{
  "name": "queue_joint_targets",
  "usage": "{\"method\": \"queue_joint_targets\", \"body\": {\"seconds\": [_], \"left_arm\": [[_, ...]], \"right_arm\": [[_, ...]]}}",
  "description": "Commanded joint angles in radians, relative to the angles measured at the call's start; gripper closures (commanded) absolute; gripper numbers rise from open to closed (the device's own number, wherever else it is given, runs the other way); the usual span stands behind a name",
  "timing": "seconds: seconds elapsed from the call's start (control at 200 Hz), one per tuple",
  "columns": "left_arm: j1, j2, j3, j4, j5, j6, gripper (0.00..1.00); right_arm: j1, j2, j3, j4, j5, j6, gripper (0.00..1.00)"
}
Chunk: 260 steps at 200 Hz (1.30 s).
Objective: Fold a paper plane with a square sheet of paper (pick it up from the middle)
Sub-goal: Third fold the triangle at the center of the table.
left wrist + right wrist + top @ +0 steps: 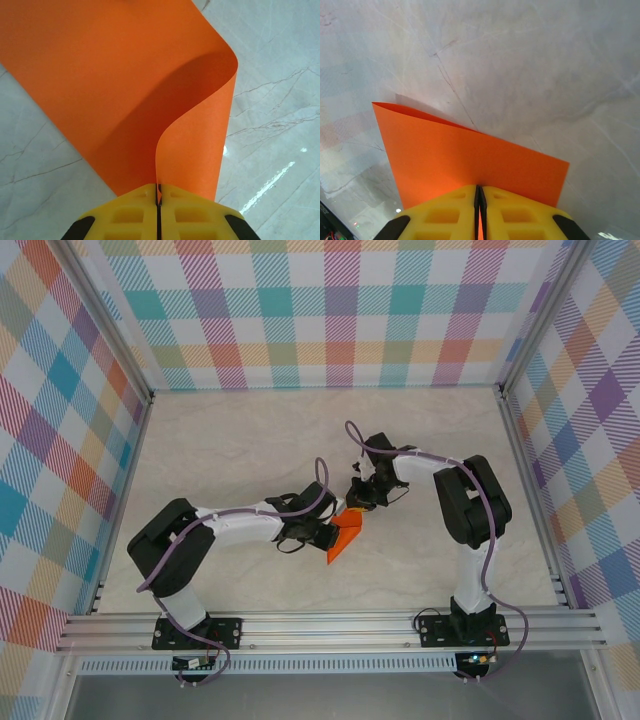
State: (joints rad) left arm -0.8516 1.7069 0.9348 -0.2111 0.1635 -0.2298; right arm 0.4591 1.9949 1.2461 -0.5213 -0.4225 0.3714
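Pale marble-patterned tabletop (250, 440) is filling the centre of the top view, with grey veins running across it. Plaid panels in teal, orange, purple and green are enclosing it: back wall (330, 310) along the upper edge, left wall (50, 440), right wall (600, 420). Aluminium rail (330, 625) is spanning the lower edge. Light is glinting off the tabletop at lower right of the left wrist view.

Bright, even light; soft shadows; glare streaks on the table (265, 187).

Pale marble-patterned tabletop (240, 450) crossed by faint grey veins, pastel plaid walls (330, 310) on three sides, aluminium frame rail (330, 625) along the near edge
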Motion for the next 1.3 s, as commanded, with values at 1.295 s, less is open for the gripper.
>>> {"method": "queue_joint_targets", "body": {"seconds": [1.295], "left_arm": [[0.011, 0.074, 0.017, -0.01, -0.055, 0.006, 0.92]], "right_arm": [[0.009, 0.057, 0.001, -0.044, 0.067, -0.026, 0.86]]}}
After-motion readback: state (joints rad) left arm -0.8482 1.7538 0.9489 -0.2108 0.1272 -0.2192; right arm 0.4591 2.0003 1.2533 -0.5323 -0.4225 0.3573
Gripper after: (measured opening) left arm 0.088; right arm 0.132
